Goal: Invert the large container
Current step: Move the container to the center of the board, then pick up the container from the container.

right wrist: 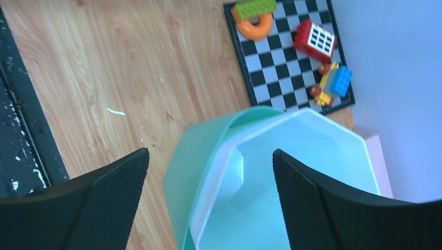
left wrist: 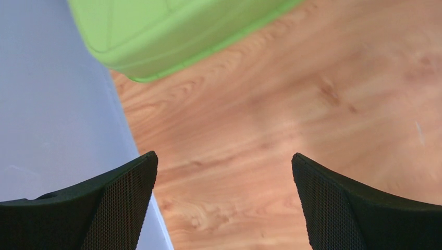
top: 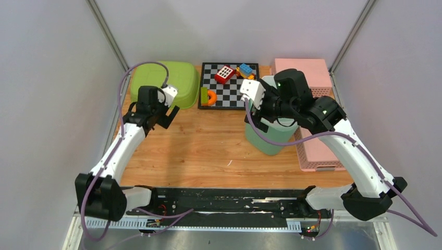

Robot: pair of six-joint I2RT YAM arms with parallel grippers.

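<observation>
Large container under wide-open right gripper

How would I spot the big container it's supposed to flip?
Look at the right side of the wooden table, beside the pink basket. The mint-green bin stands there upright, mouth open. It is tall, unlike the low lime tub far left.

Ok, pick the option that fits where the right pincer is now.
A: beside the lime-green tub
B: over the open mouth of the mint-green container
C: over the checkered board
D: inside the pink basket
B: the wrist view shows the right pincer open above the mint-green container, looking down into its upturned mouth.
</observation>
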